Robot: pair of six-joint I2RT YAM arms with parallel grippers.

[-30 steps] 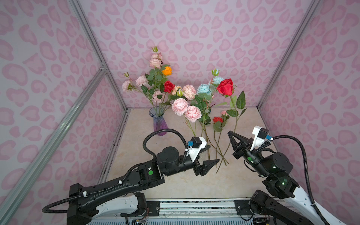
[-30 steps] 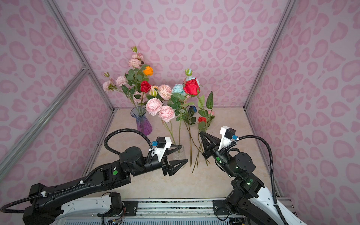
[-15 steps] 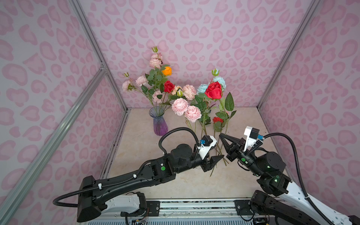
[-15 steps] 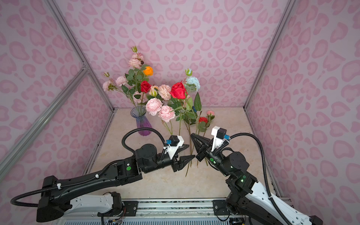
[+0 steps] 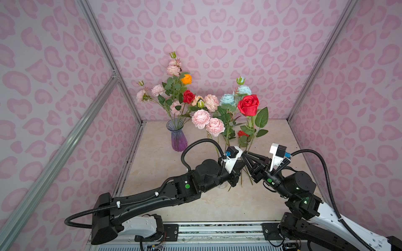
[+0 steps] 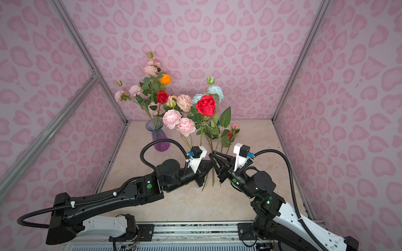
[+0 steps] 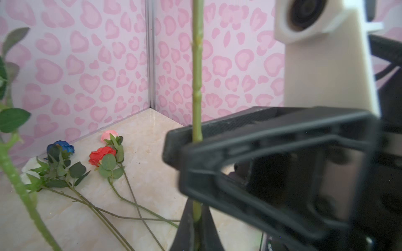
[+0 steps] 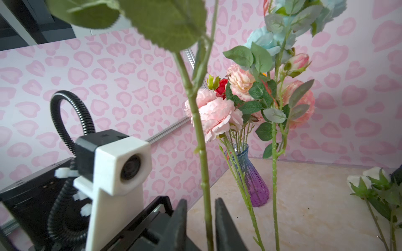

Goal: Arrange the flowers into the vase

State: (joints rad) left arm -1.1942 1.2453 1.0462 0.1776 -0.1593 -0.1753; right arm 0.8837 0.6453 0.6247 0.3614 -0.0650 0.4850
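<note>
Between my two end effectors stands the big red rose [image 5: 248, 105], upright, its long green stem running down through both. My left end effector [image 5: 240, 166] is clenched on that stem low down; the left wrist view shows its fingers [image 7: 185, 228] pressed against the stem on either side. Just above, my right end effector [image 5: 245, 154] has its jaws parted a little. In the right wrist view the stem rises through the gap with room beside it, not pinched. The two end effectors sit almost tip to tip.

Beyond the left end effector, toward the back corner on its side, the purple-and-blue glass vase [image 5: 176, 137] stands upright on the bench [image 5: 156, 160]. It holds several stems: pale pink blooms [image 5: 173, 70], an orange rose [image 5: 186, 79], a small red rose [image 5: 188, 96] and green buds.

Directly behind both end effectors another cluster stands upright: two pale pink peonies [image 5: 201, 116] and light-blue blooms [image 5: 227, 100]. Their stems drop behind my left arm, clear of the vase's mouth. Something clear and glassy [image 5: 222, 186] shows under the left wrist, but I cannot tell whether it holds them.

Past the right end effector, loose flowers [image 7: 108, 167] lie flat on the bench: a blue rose [image 7: 61, 147], a little red one [image 7: 101, 155], a pink bud [image 7: 109, 135] and a white bloom [image 7: 28, 171], their stems crossing.
</note>
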